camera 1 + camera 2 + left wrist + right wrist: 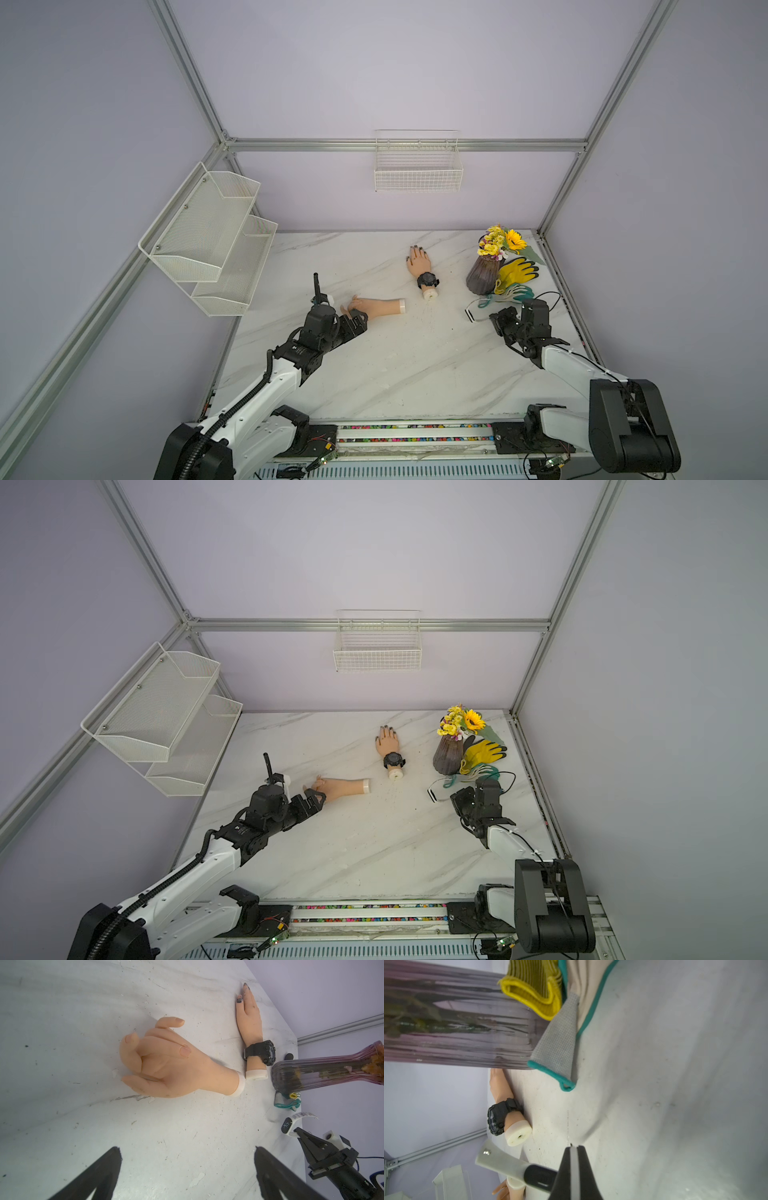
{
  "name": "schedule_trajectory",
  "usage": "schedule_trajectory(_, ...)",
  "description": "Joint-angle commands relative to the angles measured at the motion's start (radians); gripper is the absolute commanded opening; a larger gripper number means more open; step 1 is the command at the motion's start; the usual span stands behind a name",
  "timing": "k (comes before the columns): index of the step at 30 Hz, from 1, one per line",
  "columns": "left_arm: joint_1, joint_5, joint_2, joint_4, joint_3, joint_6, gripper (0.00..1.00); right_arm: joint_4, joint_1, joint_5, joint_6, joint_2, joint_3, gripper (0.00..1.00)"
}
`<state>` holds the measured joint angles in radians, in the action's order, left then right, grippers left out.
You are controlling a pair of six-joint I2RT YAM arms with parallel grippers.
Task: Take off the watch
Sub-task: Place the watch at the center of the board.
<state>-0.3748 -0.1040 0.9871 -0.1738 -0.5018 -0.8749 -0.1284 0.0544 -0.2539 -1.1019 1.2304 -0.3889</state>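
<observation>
Right gripper (pixel 574 1148) is pinching the white watch (pixel 287 1126) by its strap, its lit digits showing too small to read. Left gripper (pixel 187 1148) is gaping wide before the bare mannequin hand (pixel 166 1064). Beyond, the black watch (pixel 261 1053) is sitting strapped on the far mannequin hand (pixel 249 1014).

Watch (pixel 428 279) on the far mannequin hand (pixel 417 262), vase (pixel 482 277) to its right, second hand (pixel 376 306) nearer left
</observation>
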Motion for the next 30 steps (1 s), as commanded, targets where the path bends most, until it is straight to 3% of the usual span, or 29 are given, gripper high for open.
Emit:
schedule_trajectory(1, 0.005, -0.095, -0.018, 0.093, -0.026, 0.056, 1.00, -0.071, 0.046, 0.005, -0.030, 0.001, 0.020, 0.00)
schedule_trajectory(14, 0.005, -0.125, 0.010, 0.129, -0.024, 0.057, 1.00, 0.015, 0.151, 0.015, -0.104, 0.129, -0.009, 0.00)
schedule_trajectory(15, 0.005, -0.125, 0.010, 0.131, -0.023, 0.057, 1.00, 0.020, 0.152, 0.012, -0.102, 0.138, -0.015, 0.02)
schedule_trajectory(20, 0.006, -0.121, 0.012, 0.128, -0.024, 0.056, 1.00, 0.032, 0.156, -0.005, -0.079, 0.147, -0.036, 0.36)
schedule_trajectory(24, 0.005, -0.123, 0.010, 0.126, -0.027, 0.054, 1.00, 0.053, 0.156, 0.021, -0.088, 0.029, -0.037, 0.50)
schedule_trajectory(27, 0.004, -0.118, 0.002, 0.122, -0.029, 0.054, 1.00, 0.103, 0.157, 0.072, -0.080, -0.129, -0.060, 0.52)
schedule_trajectory(30, 0.005, -0.114, -0.006, 0.120, -0.028, 0.051, 1.00, 0.148, 0.156, 0.130, -0.030, -0.299, -0.114, 0.62)
